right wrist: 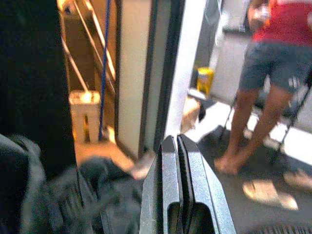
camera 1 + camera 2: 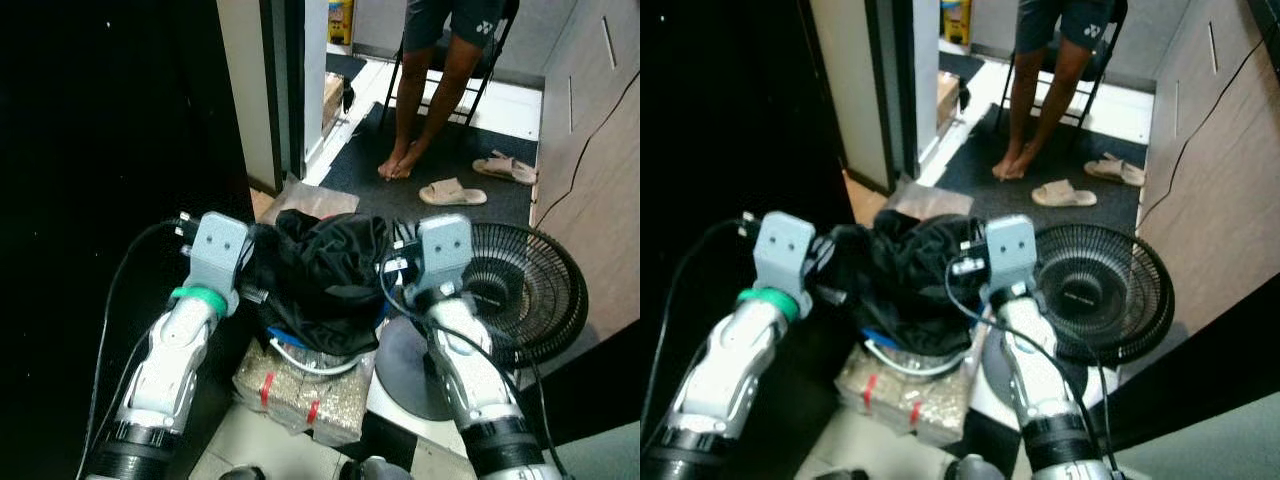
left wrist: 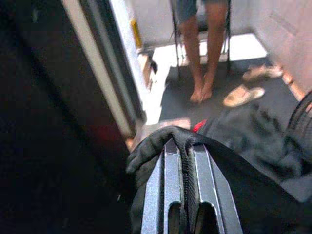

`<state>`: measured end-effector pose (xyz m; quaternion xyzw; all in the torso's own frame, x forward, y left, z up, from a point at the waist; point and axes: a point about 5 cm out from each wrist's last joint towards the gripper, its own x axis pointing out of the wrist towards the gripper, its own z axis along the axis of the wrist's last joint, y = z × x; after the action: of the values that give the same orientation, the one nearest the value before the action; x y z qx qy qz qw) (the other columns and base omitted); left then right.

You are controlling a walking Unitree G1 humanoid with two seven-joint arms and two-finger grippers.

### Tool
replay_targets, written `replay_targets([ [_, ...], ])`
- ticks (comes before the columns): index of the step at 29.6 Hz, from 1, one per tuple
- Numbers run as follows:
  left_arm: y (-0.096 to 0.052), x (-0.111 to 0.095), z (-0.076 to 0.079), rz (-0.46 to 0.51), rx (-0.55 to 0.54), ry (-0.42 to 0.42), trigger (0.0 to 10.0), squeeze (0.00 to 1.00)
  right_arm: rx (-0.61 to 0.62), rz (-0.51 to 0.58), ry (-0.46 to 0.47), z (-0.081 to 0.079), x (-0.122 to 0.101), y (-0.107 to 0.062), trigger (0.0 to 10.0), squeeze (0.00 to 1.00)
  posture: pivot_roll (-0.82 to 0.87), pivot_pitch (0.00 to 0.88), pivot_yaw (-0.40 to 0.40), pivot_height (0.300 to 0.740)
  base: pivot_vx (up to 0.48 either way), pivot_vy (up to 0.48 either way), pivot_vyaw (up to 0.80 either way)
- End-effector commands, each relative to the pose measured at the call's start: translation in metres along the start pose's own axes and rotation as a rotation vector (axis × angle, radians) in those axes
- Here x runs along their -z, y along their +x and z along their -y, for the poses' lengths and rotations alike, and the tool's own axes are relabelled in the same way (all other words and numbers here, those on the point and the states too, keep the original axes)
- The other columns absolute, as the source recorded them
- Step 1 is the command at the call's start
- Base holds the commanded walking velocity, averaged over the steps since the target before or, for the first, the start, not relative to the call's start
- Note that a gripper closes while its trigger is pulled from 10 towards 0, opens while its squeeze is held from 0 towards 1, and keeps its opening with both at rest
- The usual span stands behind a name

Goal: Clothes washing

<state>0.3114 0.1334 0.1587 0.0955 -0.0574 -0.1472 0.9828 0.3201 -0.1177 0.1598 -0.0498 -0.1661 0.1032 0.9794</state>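
Black clothing (image 2: 325,275) lies bundled between our claws: left claw (image 3: 185,161) clamps a fold; right claw (image 1: 178,156) is closed, apparently empty, beside a floor fan (image 2: 525,285).

Crumpled black clothes (image 2: 325,275) between arms

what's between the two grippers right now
A bundle of black clothes lies between the left gripper and right gripper, seen in both eye views. The left wrist view shows cloth pinched between the left fingers.
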Motion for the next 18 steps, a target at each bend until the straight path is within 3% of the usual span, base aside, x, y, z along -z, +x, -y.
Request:
replay_targets([
  [1, 0.0, -0.003, 0.004, 0.015, 0.023, 0.003, 10.0, 0.0, -0.014, 0.015, 0.001, -0.004, -0.003, 0.001, 10.0, 0.0, -0.03, 0.0, 0.046, 0.74, 0.0, 0.0, 0.0],
  [7, -0.008, 0.022, 0.003, -0.069, 0.033, 0.035, 10.0, 0.0, -0.008, -0.084, 0.011, -0.003, 0.022, -0.009, 10.0, 0.0, -0.03, 0.0, 0.047, 0.74, 0.0, 0.0, 0.0],
  [10, -0.024, 0.051, -0.001, -0.18, 0.026, 0.051, 10.0, 0.0, 0.0, -0.247, -0.008, 0.0, 0.057, -0.033, 10.0, 0.0, -0.03, 0.0, 0.047, 0.74, 0.0, 0.0, 0.0],
  [14, -0.029, 0.057, -0.003, -0.212, 0.02, 0.055, 10.0, 0.0, -0.009, -0.29, -0.028, 0.001, 0.064, -0.041, 10.0, 0.0, -0.03, 0.0, 0.046, 0.74, 0.0, 0.0, 0.0],
  [18, -0.025, 0.052, -0.005, -0.197, 0.011, 0.05, 10.0, 0.0, -0.001, -0.255, -0.026, 0.003, 0.055, -0.033, 10.0, 0.0, -0.03, 0.0, 0.046, 0.74, 0.0, 0.0, 0.0],
])
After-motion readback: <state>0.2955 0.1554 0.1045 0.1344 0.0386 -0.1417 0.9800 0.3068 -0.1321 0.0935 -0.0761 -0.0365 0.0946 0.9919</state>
